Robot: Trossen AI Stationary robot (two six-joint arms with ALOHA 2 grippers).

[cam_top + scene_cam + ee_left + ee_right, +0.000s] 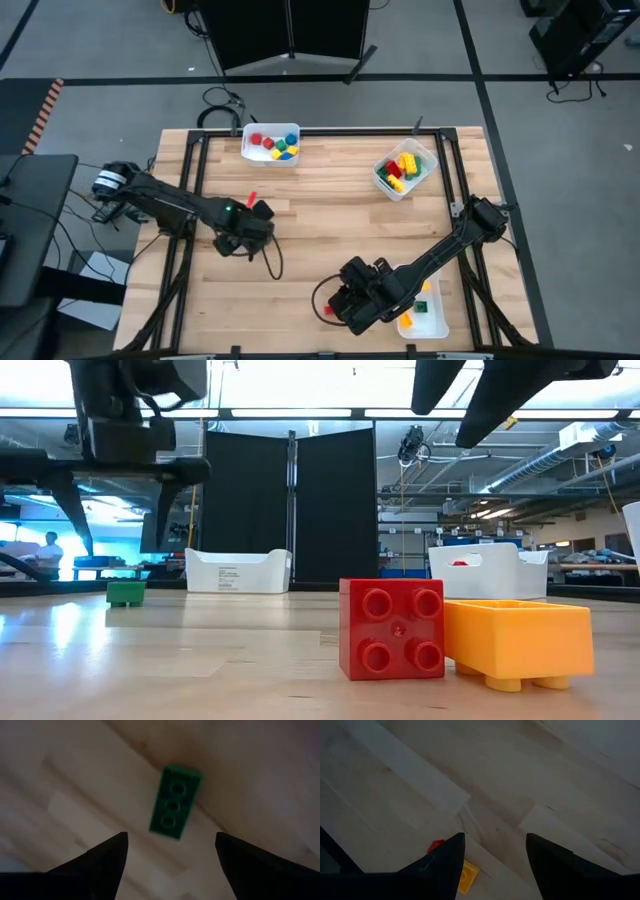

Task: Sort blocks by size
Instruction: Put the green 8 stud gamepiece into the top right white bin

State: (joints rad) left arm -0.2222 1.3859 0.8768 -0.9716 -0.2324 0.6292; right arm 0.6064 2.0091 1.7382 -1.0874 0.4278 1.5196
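Observation:
A green brick point(175, 807) with three round tubes in view lies upside down on the wooden table, below and just ahead of my left gripper point(171, 842). That gripper is open and held above the table left of centre point(258, 213). The brick also shows in the low view point(125, 592). My right gripper point(495, 837) is open and empty above the table's near edge point(345, 300). A red brick point(392, 628) and an orange brick point(515, 640) lie side by side on the table beside it. Both also show in the right wrist view, the red one point(436, 845) and the orange one point(468, 875).
A white bin point(271, 143) with small blocks stands at the far edge. A second bin point(405, 170) with larger bricks stands at the far right. A third bin point(425, 312) sits at the near right by my right arm. A small red piece point(252, 198) is part of my left gripper.

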